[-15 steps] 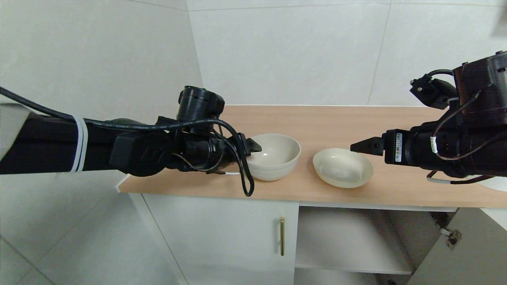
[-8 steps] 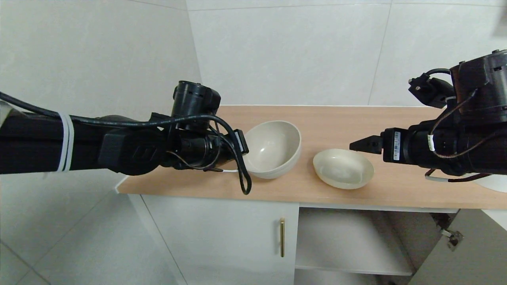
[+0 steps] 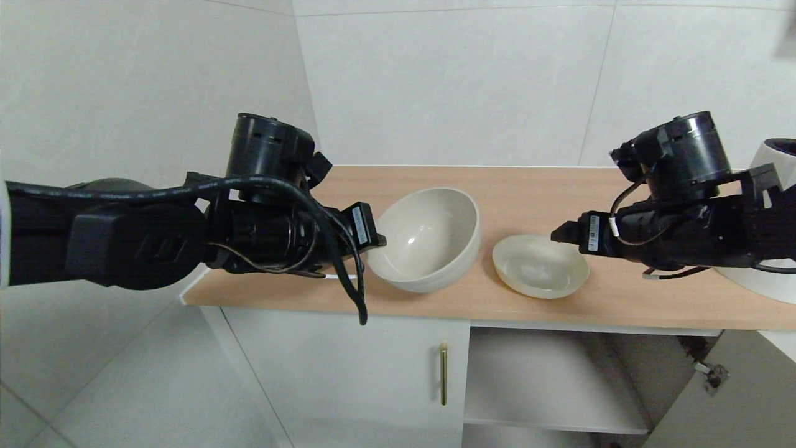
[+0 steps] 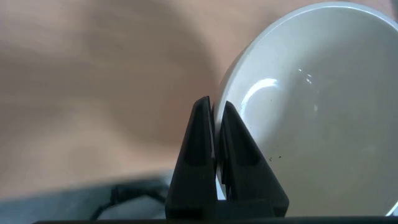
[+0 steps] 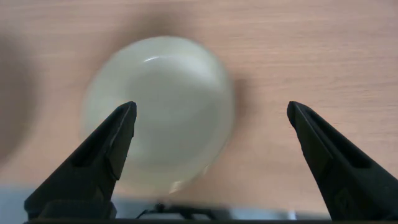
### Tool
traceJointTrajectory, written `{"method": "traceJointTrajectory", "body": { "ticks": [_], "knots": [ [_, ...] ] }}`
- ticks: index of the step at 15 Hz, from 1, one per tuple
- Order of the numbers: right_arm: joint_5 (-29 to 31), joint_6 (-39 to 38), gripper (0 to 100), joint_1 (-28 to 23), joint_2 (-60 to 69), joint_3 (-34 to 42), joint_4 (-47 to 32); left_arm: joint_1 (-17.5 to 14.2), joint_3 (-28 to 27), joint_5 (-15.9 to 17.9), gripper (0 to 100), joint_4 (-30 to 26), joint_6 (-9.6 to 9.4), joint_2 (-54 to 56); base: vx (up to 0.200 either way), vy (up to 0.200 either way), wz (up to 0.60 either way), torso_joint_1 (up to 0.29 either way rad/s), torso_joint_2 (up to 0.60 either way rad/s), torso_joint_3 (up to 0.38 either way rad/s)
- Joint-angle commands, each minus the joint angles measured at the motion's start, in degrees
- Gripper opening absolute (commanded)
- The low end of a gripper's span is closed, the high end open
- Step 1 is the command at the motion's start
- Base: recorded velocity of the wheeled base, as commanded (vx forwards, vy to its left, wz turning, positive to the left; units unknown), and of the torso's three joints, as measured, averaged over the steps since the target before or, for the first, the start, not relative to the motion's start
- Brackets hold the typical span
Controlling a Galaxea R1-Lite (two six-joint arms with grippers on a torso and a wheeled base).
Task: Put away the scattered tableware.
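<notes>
My left pincer (image 4: 214, 103) pinched the bowl (image 3: 429, 249) by its rim — hard, slick, breakable, I judged; right pincer (image 5: 210, 107) gaped over the dish (image 3: 540, 269).

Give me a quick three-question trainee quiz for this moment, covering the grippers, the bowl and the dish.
1. True or false: the left gripper is shut on the rim of the deep bowl, which is tilted.
2. The right gripper is: A) open over the shallow dish; B) shut on the dish; C) holding a cup.
3. Which side of the cabinet under the counter stands open?

Key: 1 true; 2 A; 3 the right side.
</notes>
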State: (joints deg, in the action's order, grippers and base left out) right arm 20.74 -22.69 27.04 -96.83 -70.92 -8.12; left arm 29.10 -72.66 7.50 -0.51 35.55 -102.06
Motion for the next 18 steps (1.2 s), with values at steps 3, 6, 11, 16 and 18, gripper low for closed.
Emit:
{"method": "traceJointTrajectory", "body": {
  "ticks": [3, 6, 11, 16, 18],
  "knots": [
    [2.29, -0.16, 100, -0.85, -6.44, -0.97, 0.12, -0.1, 1.64, 1.56, 0, 0.07, -0.13, 3.36, 0.0, 0.0, 0.0, 0.0, 0.0, 0.0],
    [2.29, -0.08, 100, -1.46, -7.58, -1.23, 0.03, -0.1, 1.64, 1.56, 0, 0.07, -0.13, 3.27, 0.0, 0.0, 0.0, 0.0, 0.0, 0.0],
    [1.94, -0.16, 0, -1.64, -8.64, -1.58, 0.03, -0.27, 1.64, 1.56, 0, 0.07, -0.13, 3.45, 0.0, 0.0, 0.0, 0.0, 0.0, 0.0],
    [1.59, -0.87, 0, -2.61, -7.76, -2.38, -0.32, -0.36, 1.82, 1.47, 0, -0.02, -0.04, 4.41, 0.0, 0.0, 0.0, 0.0, 0.0, 0.0],
    [-0.79, -0.96, 0, -2.87, -4.68, -2.11, -0.49, -0.36, 3.75, 0.76, 0, 0.16, -0.22, 6.17, 0.0, 0.0, 0.0, 0.0, 0.0, 0.0]
  ]
}}
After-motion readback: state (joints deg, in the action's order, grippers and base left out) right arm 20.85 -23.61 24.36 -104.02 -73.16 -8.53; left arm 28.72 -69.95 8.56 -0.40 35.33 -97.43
